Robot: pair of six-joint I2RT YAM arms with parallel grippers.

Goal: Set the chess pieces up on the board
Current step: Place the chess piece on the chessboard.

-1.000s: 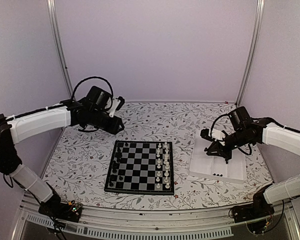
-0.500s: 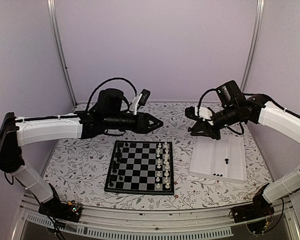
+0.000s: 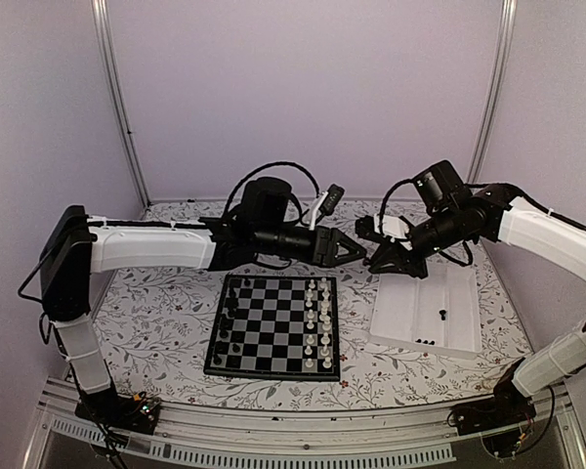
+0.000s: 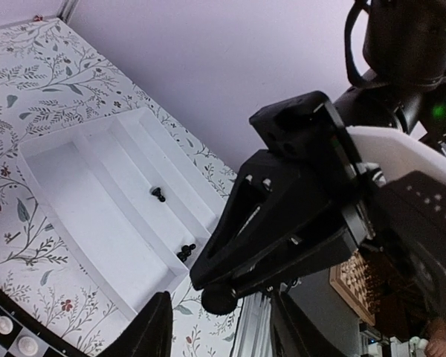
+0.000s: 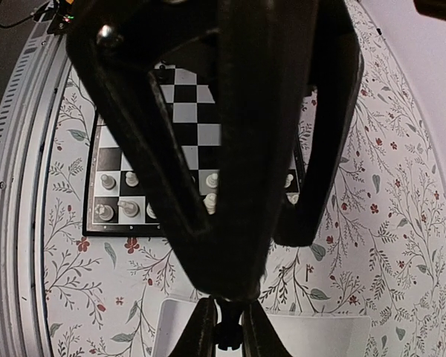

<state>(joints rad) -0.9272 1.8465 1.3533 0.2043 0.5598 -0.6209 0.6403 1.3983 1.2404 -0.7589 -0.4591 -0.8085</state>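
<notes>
The board point(image 3: 273, 327) lies mid-table, with black chess pieces point(image 3: 229, 318) on its left columns and white ones on its right. Above the gap between board and tray, my right gripper point(image 3: 373, 262) is shut on one black chess piece point(image 5: 228, 332), pinched at its fingertips. In the left wrist view that piece point(image 4: 219, 297) shows as a round base under the right fingertips. My left gripper point(image 3: 356, 251) reaches in from the left, tip to tip with the right. It stands open point(image 4: 223, 335), with one finger on each side of the piece and not touching it.
A white tray point(image 3: 410, 313) sits right of the board with a lone black piece point(image 3: 441, 314) and a small cluster of pieces point(image 3: 425, 340) at its near end. The left gripper covers the upper middle of the right wrist view.
The left arm swung from the far left to the centre, its jaws widening. The right gripper rose from the tray with a piece and moved left to meet it.
</notes>
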